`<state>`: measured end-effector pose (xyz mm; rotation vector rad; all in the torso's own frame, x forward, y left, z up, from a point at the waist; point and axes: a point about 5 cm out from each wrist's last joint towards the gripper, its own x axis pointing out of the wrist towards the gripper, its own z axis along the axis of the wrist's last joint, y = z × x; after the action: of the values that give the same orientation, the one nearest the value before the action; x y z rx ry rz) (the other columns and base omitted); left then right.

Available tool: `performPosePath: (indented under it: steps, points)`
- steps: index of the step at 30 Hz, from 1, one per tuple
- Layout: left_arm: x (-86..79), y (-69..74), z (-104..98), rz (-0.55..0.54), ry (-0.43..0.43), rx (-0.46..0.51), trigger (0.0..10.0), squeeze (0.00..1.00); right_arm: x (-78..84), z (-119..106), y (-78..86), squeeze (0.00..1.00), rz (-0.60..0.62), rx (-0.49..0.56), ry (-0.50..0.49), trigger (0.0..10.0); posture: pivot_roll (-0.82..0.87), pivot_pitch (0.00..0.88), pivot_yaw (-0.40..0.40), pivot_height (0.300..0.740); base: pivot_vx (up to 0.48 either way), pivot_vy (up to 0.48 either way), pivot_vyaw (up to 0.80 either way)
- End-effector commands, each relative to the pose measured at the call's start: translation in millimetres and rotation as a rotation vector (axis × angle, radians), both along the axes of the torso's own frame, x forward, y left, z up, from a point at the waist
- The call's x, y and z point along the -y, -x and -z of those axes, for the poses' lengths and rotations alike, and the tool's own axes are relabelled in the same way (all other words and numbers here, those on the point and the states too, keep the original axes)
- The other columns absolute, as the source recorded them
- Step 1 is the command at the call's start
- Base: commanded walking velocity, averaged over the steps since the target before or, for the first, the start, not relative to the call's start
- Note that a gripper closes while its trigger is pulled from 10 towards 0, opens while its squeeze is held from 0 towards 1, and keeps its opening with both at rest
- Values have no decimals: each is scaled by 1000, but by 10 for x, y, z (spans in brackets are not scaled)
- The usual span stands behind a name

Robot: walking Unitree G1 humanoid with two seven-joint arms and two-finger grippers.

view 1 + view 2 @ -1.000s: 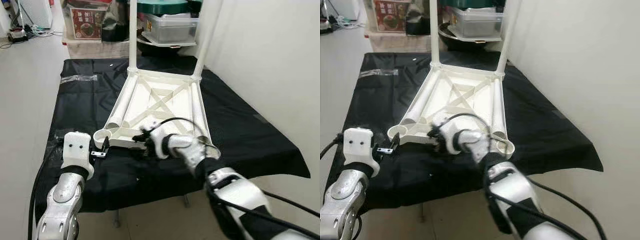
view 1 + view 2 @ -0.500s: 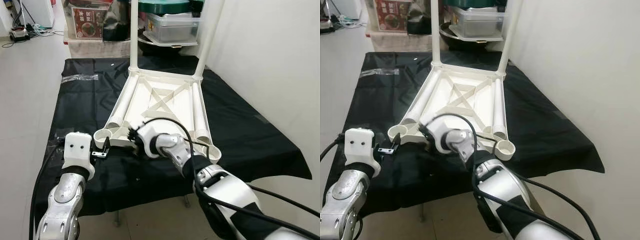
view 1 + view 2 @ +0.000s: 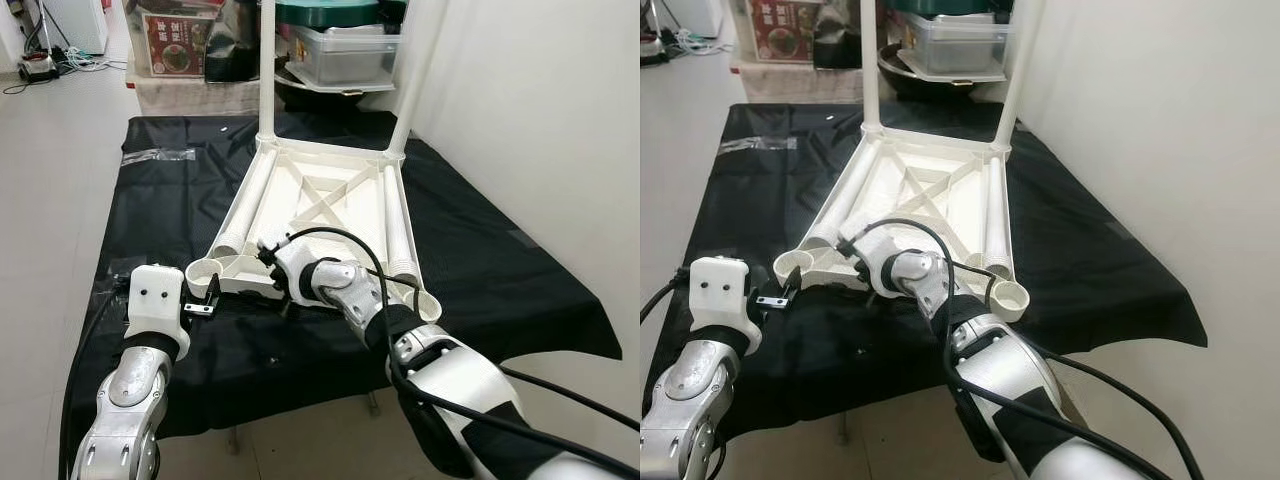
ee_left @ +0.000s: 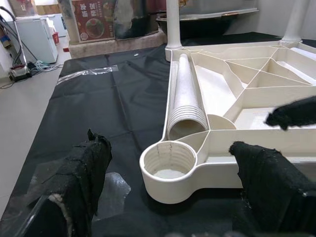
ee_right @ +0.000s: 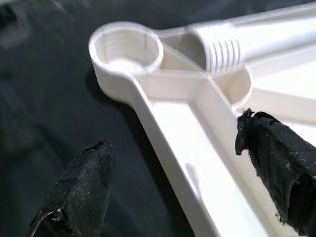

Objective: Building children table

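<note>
A white children's tabletop (image 3: 322,196) lies upside down on a black-covered table (image 3: 160,215). Two legs (image 3: 266,70) stand upright in its far corners. Two loose legs (image 3: 246,205) lie inside it along the left and right sides. The near-left socket (image 4: 168,165) and the near-right socket (image 3: 425,304) hold nothing. My right gripper (image 5: 177,173) is open and straddles the tabletop's near rim, one finger (image 5: 79,192) over the cloth and the other over the inside. My left gripper (image 3: 205,297) stands open just in front of the near-left socket without touching it.
Storage bins (image 3: 340,50) and a printed box (image 3: 175,42) stand behind the table. A white wall (image 3: 540,120) runs along the right. Bare floor (image 3: 50,180) lies to the left. A strip of clear tape (image 3: 160,155) sticks to the cloth at the far left.
My right gripper has slid left along the near rim toward the near-left socket. The left arm has held still.
</note>
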<state>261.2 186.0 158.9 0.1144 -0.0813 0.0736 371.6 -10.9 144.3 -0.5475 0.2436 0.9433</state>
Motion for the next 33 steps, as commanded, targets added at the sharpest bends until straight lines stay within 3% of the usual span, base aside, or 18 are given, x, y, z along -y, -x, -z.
performPosePath:
  steps: [1, 2, 7, 8, 9, 11, 14, 15, 16, 17, 25, 27, 30, 33]
  points:
    - [20, -6, 27, 11, -1, -8, 10000, 0, 54, 100, 28, 247, -4, -57, 22, 10000, 135, 0, -121, 740, 0, 0, 0]
    - [21, -9, 26, 12, -1, -8, 10000, 0, 66, 126, 41, 0, -12, -83, 24, 10000, 135, 0, -121, 740, 0, 0, 0]
    - [24, -17, 24, 13, -1, -7, 10000, 0, 82, 142, 42, 0, -13, -86, 38, 9373, 136, 0, -118, 740, 0, 0, 0]
    - [27, -24, 24, 14, -2, -7, 10000, 0, 92, 164, 49, 0, -17, -94, 59, 5255, 135, 0, -117, 740, 0, 0, 0]
    - [29, -29, 25, 15, -3, -7, 10000, 0, 95, 209, 67, 0, -22, -114, 97, 4118, 141, 0, -121, 740, 0, 0, 0]
    - [29, -29, 25, 15, -3, -7, 10000, 0, 95, 209, 67, 0, -22, -114, 97, 4118, 141, 0, -121, 740, 0, 0, 0]
    - [32, -31, 26, 16, -4, -5, 10000, 0, 89, 309, 125, 0, -49, -174, 174, 4314, 147, 0, -128, 740, 0, 0, 0]
    - [34, -27, 25, 15, -3, -3, 10000, 0, 85, 343, 147, 0, -53, -208, 194, 5529, 152, 0, -136, 740, 0, 0, 0]
    - [34, -27, 25, 15, -3, -3, 10000, 0, 85, 343, 147, 0, -53, -208, 194, 5529, 152, 0, -136, 740, 0, 0, 0]
    - [41, -18, 20, 13, -2, -1, 10000, 0, 81, 367, 168, 0, -56, -251, 214, 0, 156, 0, -144, 740, 0, 0, 0]
    - [56, -1, 18, 8, 5, 1, 10000, 0, 113, 379, 180, 0, -90, -281, 295, 0, 154, 0, -152, 740, 0, 0, 0]
    - [61, -6, 26, 7, 9, 1, 10000, 0, 202, 444, 202, 0, -158, -264, 428, 0, 149, 0, -152, 740, 0, 0, 0]
    - [62, -8, 27, 7, 10, 1, 10000, 0, 219, 457, 208, 0, -169, -266, 447, 0, 149, 0, -152, 740, 0, 0, 0]
    - [69, -10, 32, 7, 11, 1, 10000, 0, 304, 495, 218, 0, -239, -239, 527, 0, 154, 0, -159, 740, 0, 0, 0]
